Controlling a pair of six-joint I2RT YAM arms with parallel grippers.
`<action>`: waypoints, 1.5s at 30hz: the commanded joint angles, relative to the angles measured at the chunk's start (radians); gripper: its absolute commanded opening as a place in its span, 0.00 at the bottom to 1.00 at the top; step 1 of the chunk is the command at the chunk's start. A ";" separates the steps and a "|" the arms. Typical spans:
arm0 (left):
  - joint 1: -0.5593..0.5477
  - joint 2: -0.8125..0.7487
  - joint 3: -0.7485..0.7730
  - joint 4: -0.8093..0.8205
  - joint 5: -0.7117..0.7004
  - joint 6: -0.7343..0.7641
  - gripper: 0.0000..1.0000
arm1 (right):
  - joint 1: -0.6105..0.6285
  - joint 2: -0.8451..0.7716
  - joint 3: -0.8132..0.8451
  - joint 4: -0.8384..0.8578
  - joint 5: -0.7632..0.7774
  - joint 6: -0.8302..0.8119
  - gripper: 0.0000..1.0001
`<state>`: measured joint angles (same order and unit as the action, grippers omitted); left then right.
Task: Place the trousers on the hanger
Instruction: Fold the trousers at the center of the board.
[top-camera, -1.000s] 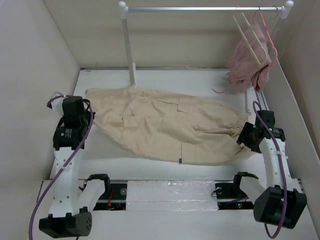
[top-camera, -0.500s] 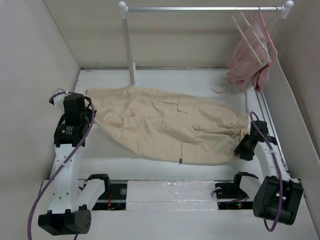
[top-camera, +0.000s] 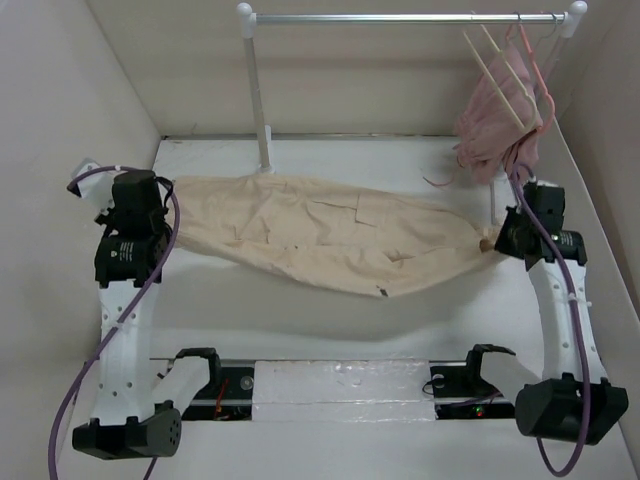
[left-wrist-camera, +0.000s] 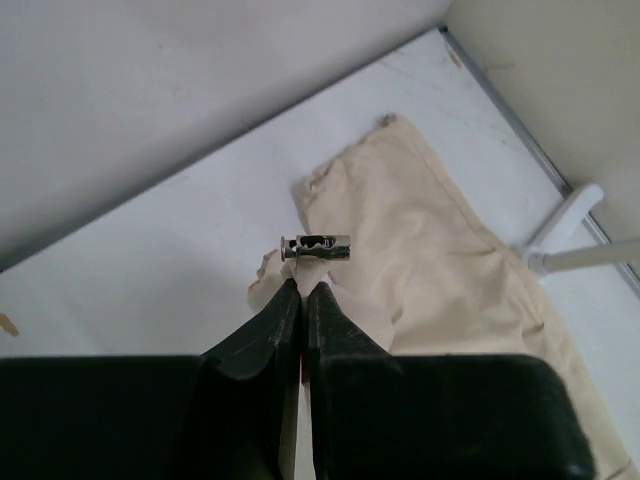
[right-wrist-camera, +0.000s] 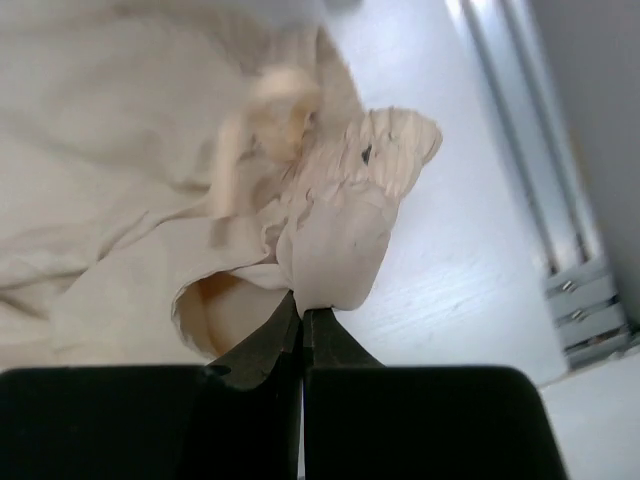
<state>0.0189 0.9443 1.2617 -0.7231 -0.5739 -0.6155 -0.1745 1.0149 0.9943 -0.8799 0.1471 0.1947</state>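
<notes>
Between the left and right edges of the table (top-camera: 300, 320), the trousers (top-camera: 330, 235) are held stretched, with the hanger (top-camera: 495, 82) hung above the far right corner. The ends are pinched in the closed jaws of the left gripper (left-wrist-camera: 303, 292) and right gripper (right-wrist-camera: 301, 305). A carry to the hanger is judged next.

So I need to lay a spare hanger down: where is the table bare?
Widest bare table: the near strip between the trousers and the arm bases. A narrower strip lies beyond the trousers, right of the rack post. Crowded: the far right corner under the pink garment, and both ends where the left gripper and right gripper pinch the fabric.
</notes>
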 joint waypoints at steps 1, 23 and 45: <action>-0.002 0.024 0.097 -0.009 -0.150 0.043 0.00 | 0.055 0.030 0.176 -0.064 0.151 -0.135 0.00; 0.018 0.549 0.267 0.080 -0.201 0.068 0.00 | 0.076 0.313 0.366 0.140 -0.007 -0.308 0.00; 0.029 1.425 1.102 -0.021 -0.144 0.137 0.00 | -0.011 0.979 0.792 0.304 -0.196 -0.218 0.00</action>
<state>0.0261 2.2967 2.2620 -0.7105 -0.7143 -0.4931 -0.2016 1.9331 1.6768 -0.6430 -0.0341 -0.0505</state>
